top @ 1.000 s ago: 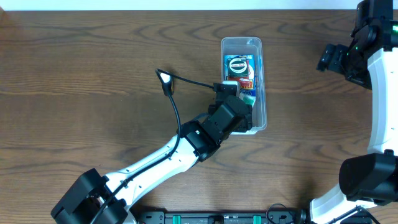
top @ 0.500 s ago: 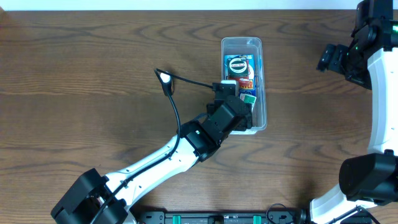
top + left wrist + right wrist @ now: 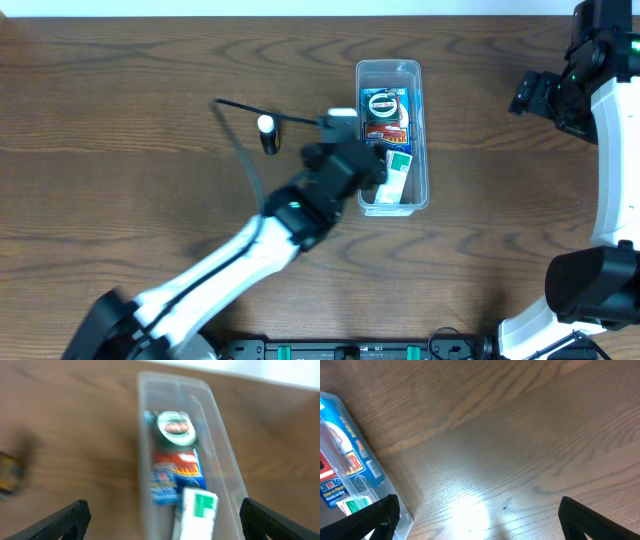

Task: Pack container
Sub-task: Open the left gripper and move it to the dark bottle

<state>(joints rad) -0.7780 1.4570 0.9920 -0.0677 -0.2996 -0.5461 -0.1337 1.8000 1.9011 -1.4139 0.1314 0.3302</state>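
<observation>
The clear plastic container (image 3: 420,80) stands upright on the wooden table, right of centre. It also shows in the left wrist view (image 3: 227,467) and at the left edge of the right wrist view (image 3: 340,415). Inside it lie a dark green and red packet with a white oval ring (image 3: 383,103), a blue and red packet (image 3: 384,128) and a white and green box (image 3: 397,170). My left gripper (image 3: 378,172) is open and empty just at the container's near left side. My right gripper (image 3: 530,95) is open and empty above bare table, far right of the container.
A small dark object with a white cap (image 3: 267,133) lies on the table left of the container. A thin black cable (image 3: 250,105) runs near it. In the left wrist view a blurred dark and yellow thing (image 3: 10,475) sits at the left edge.
My left arm has pulled back out of the container to the left and up. The white and green box now lies in the container's near end. The right arm has not moved.
</observation>
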